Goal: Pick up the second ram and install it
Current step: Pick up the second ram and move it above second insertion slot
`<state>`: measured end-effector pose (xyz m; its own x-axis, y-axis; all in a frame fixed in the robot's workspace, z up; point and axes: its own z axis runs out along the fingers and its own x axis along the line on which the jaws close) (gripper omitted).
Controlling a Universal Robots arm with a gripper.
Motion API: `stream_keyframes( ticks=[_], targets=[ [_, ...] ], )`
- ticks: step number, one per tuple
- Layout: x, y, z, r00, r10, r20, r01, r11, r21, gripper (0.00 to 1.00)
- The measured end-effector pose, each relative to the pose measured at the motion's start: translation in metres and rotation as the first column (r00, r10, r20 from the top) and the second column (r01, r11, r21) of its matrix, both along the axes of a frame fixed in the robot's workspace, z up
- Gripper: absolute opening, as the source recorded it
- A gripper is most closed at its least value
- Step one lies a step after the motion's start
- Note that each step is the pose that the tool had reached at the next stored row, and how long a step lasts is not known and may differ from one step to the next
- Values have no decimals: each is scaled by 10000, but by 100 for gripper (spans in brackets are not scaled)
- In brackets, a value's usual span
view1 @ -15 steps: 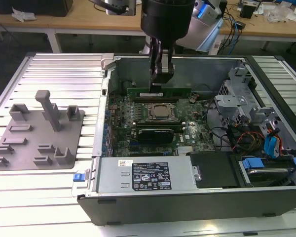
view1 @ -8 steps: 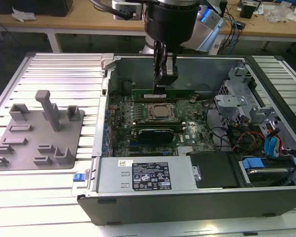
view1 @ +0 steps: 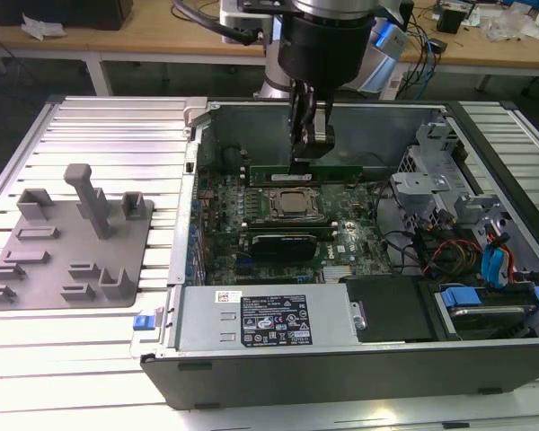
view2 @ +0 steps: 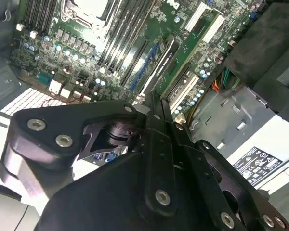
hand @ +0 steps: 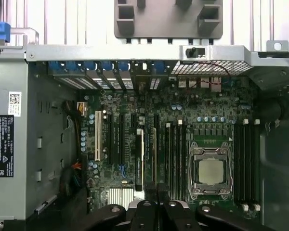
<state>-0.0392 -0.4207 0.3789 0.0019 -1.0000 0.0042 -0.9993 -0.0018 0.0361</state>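
In the exterior view the second ram [view1: 341,171], a thin green stick with dark chips, lies level over the back of the motherboard, just behind the processor socket [view1: 292,205]. My gripper [view1: 307,160] comes straight down onto the middle of its top edge and is shut on it. I cannot tell whether the stick touches a slot. In the first wrist view the black fingers [hand: 145,211] stand close together over the board, beside the socket [hand: 209,171] and its rows of long memory slots [hand: 245,163].
The open computer case [view1: 175,269] stands on a ribbed metal table [view1: 99,117]. A grey plastic fixture [view1: 72,233] with blocks and posts lies at the exterior view's left. Inside are a black card [view1: 287,242], a power supply [view1: 269,319] and a drive cage with cables [view1: 431,206].
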Motion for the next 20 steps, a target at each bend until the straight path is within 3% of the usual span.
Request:
stream_keyframes(
  ticks=[13,20],
  targets=[
    [99,60,-119,10000,-1,0,1,10000,-1,9],
    [104,179,-224,10000,0,-1,0,10000,-1,9]
  ],
)
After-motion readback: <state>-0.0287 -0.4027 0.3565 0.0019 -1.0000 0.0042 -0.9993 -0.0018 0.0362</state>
